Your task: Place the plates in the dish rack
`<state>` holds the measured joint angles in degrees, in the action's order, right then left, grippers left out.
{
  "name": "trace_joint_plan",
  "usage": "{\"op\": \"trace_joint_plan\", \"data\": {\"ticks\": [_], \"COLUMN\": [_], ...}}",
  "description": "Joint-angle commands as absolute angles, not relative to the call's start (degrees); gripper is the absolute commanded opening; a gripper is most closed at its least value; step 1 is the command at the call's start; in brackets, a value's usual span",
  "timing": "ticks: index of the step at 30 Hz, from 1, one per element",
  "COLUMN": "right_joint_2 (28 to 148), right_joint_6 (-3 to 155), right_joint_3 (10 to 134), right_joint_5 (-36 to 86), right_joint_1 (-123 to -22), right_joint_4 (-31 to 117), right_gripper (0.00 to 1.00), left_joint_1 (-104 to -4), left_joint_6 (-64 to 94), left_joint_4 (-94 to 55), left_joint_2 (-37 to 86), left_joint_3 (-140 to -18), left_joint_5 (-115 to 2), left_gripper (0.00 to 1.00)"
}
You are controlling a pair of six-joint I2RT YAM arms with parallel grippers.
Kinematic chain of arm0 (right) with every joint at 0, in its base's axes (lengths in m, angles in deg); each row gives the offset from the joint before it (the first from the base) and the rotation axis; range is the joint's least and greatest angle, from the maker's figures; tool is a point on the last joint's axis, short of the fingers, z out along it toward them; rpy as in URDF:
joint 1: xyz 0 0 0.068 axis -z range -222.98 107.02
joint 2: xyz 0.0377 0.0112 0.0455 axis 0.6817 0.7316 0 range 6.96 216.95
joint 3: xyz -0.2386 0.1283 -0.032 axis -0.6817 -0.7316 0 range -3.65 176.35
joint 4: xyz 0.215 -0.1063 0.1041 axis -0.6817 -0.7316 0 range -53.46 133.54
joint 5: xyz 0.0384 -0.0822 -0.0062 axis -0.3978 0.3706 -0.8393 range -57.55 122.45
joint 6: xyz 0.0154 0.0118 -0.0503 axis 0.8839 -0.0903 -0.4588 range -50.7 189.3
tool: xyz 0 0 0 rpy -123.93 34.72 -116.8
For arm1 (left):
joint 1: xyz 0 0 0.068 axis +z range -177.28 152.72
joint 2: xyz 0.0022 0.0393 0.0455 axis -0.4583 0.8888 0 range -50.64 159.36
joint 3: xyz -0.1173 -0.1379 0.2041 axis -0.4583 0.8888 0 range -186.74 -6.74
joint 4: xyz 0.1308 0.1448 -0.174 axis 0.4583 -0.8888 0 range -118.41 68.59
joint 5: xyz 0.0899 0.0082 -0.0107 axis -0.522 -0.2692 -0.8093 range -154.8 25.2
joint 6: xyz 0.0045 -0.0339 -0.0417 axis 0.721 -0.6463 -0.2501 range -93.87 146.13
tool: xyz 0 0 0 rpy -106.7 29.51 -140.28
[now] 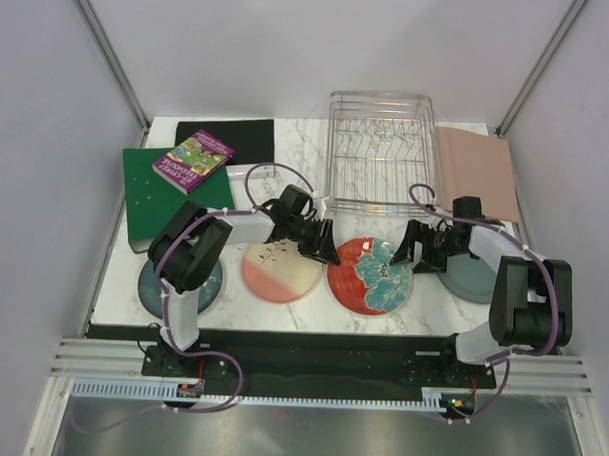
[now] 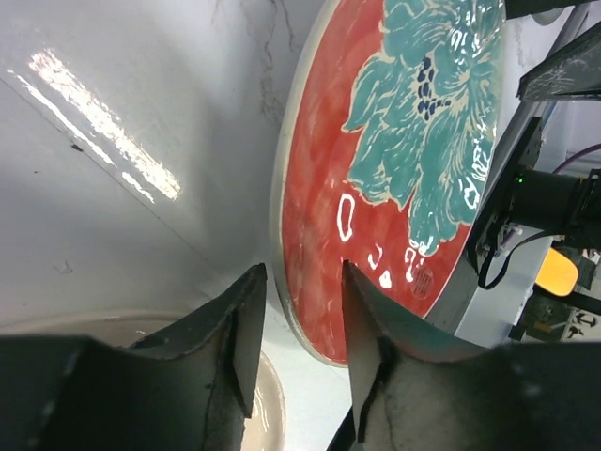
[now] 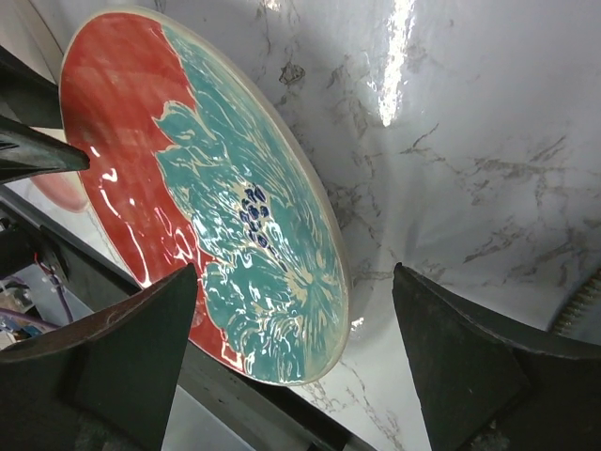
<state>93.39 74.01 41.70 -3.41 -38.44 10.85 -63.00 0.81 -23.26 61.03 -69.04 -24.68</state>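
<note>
The red plate with teal flowers (image 1: 370,276) lies flat on the marble table, front centre. My left gripper (image 1: 324,251) is closing, its jaws on either side of that plate's left rim (image 2: 394,141); midpoint (image 2: 302,272). My right gripper (image 1: 409,254) is wide open around the plate's right rim (image 3: 188,169); midpoint (image 3: 296,282). The cream-and-pink plate (image 1: 280,270) lies to the left and shows in the left wrist view (image 2: 266,409). The dark teal plate (image 1: 210,285) is partly hidden under the left arm. The grey-green plate (image 1: 470,277) lies under the right arm. The silver wire dish rack (image 1: 380,151) stands behind, with no plates in it.
A green binder (image 1: 155,198) with a purple book (image 1: 193,161) on it lies at the back left, next to a black mat (image 1: 228,135). A tan board (image 1: 477,169) lies to the right of the rack. White walls enclose the table.
</note>
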Motion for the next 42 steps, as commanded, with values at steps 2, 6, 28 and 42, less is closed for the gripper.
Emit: {"op": "trace_joint_plan", "data": {"ticks": [2,6,28,42], "right_joint_2": [94.8,94.9,103.3,106.3], "right_joint_6": [72.8,72.5,66.7,63.9], "right_joint_3": [41.4,41.2,43.3,45.3], "right_joint_5": [-6.6,-6.8,-22.3,-23.8], "right_joint_1": [-37.8,-37.8,-38.4,-40.1], "right_joint_4": [13.0,13.3,11.2,10.4], "right_gripper": [0.93,0.92,0.82,0.35], "left_joint_1": [-63.1,-63.4,-59.2,-59.1], "left_joint_6": [2.9,2.3,-0.8,-5.3], "left_joint_4": [-23.8,-22.4,-17.1,-13.0], "left_joint_2": [63.1,63.8,57.8,60.6], "left_joint_3": [-70.0,-69.5,-68.6,-70.0], "left_joint_5": [-21.6,-20.7,-5.1,-2.0], "left_gripper": [0.38,0.27,0.02,0.02]}}
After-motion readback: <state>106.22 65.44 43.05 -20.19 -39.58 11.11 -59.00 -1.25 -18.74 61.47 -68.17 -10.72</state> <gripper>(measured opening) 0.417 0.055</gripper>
